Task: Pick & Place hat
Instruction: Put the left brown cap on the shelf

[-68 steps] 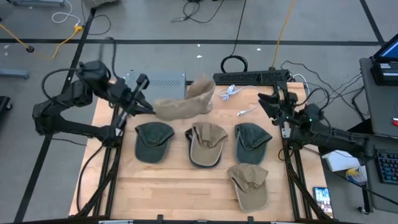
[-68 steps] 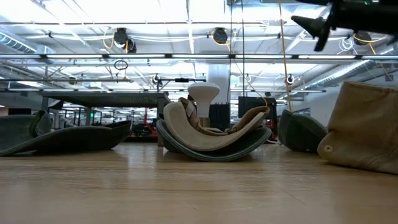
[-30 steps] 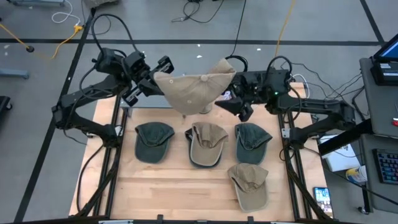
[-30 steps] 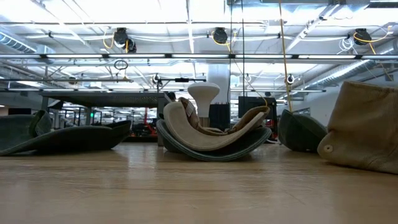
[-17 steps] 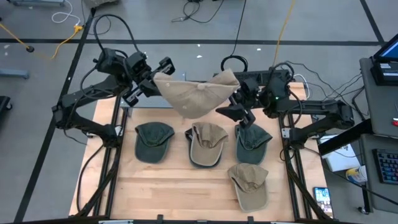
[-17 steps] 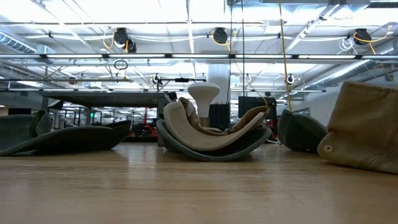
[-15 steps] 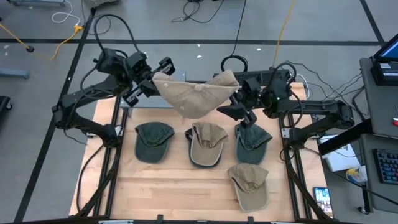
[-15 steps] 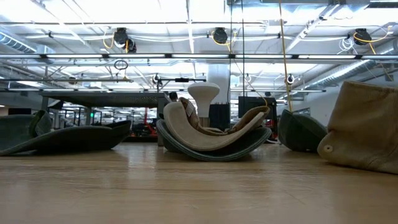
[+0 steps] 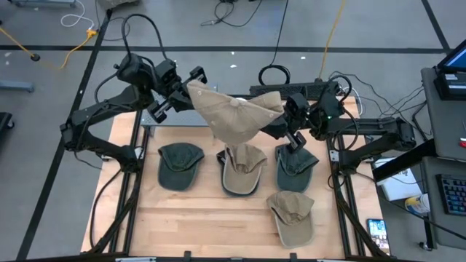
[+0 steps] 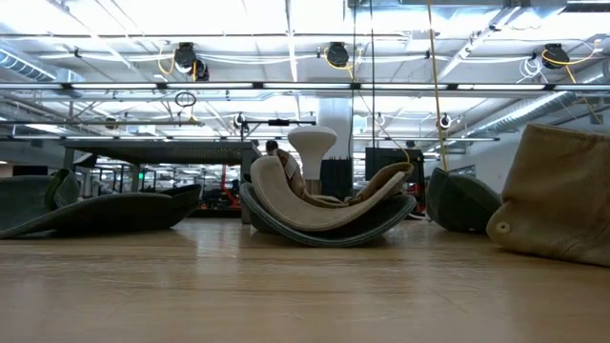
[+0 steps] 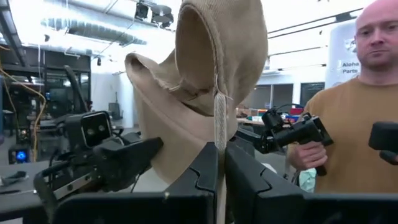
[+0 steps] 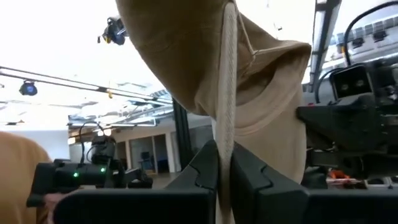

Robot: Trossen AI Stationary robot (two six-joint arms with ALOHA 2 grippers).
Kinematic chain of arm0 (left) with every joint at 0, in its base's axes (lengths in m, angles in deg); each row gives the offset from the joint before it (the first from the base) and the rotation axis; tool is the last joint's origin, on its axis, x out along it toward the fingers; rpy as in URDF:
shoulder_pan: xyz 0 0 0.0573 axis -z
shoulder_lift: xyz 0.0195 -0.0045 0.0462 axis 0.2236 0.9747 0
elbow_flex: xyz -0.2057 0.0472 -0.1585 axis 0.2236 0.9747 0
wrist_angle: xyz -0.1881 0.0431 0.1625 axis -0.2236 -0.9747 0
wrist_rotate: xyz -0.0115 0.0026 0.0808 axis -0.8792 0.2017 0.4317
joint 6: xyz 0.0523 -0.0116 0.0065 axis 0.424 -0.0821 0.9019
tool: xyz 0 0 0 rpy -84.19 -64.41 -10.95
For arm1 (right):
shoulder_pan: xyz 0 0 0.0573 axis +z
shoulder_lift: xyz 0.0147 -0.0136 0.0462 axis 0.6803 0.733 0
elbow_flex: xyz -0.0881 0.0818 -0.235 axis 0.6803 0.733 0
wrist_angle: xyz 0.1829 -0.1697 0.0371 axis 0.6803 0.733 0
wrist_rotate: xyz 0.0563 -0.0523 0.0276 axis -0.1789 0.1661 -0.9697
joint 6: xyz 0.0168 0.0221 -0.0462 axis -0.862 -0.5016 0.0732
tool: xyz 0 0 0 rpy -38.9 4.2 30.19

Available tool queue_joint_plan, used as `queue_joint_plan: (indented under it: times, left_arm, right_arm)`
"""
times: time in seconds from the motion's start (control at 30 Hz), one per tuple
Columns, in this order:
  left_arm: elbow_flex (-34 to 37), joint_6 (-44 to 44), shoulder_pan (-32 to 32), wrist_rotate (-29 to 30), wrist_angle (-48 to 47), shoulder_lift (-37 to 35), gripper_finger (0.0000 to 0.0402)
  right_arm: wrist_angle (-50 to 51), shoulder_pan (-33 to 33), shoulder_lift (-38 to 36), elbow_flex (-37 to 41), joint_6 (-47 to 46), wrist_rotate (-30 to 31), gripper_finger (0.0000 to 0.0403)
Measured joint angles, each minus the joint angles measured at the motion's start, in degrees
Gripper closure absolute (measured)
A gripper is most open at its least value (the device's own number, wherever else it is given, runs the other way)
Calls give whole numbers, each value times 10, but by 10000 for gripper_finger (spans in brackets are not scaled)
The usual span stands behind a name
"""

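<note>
Hanging above the tabletop, the tan hat is pinched by both closed end effectors, left end effector and right end effector, over five caps.

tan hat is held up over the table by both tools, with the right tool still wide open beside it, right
Not quite: the right tool is shut on the tan hat, as the right wrist view shows. The left tool grips it too, and both hold it up over the table.

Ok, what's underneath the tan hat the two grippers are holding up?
Beneath the raised tan hat lies a tan cap stacked on a green cap, at the middle of the row. The hat hides that stack's far edge and the table behind it.
</note>
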Motion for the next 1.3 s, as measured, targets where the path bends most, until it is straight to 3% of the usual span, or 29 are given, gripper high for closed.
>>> queue_joint_plan:
  times: [0.27, 0.63, 0.97, 1.3]
  left_arm:
    - [1, -112, -41, 9, -7, -4, 350]
    - [1, -120, -66, 16, -13, -26, 257]
    - [0, 12, -87, 39, -218, -82, 241]
    - [0, 145, -84, 131, -448, -117, 240]
  right_arm:
    - [15, -6, -6, 0, -49, 22, 397]
    - [166, -29, -74, 0, -151, 48, 397]
    - [368, -33, -132, 0, -256, 70, 397]
    - [474, -33, -124, 2, -273, 59, 397]
